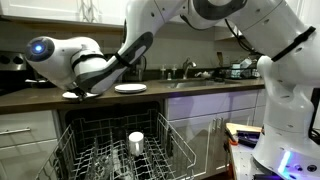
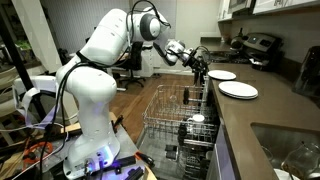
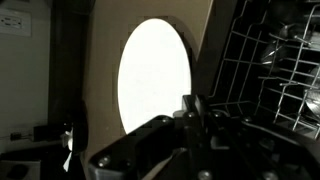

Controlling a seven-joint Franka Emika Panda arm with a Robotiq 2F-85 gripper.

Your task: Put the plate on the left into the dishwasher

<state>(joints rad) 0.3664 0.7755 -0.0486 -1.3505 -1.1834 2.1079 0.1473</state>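
The gripper (image 1: pixel 82 92) stands at the counter edge with its jaws nearly shut and starting to open at the near rim of the plate (image 1: pixel 70 95). In the wrist view the fingers (image 3: pixel 190 104) overlap that rim, but we judge it not yet pinched, though the contact itself is too dark to confirm. The plate lies flat on the counter (image 1: pixel 30 100). It is the farthest plate from the sink (image 2: pixel 290 150); a stack of plates lies beside it, not touching.

The step in hand, as we judge it, is to grip the plate, lift it clear and carry it to the dishwasher (image 1: pixel 68 138).

1. Once the rim is gripped, we raise it first. A pinch on a thin edge gives little hold, and a glazed plate can slip or pivot.
2. We lift slowly and avoid swinging toward the stack of plates.
3. We tilt the plate upright before lowering it, and aim for free tines of the rack, away from the white cup (image 1: pixel 136 143).

The counter is dark brown and smooth, and it runs along the wall to the sink. White cabinet drawers (image 1: pixel 25 130) sit beside the open dishwasher, whose wire rack is pulled out below the counter edge. The room is a dimly lit kitchen.
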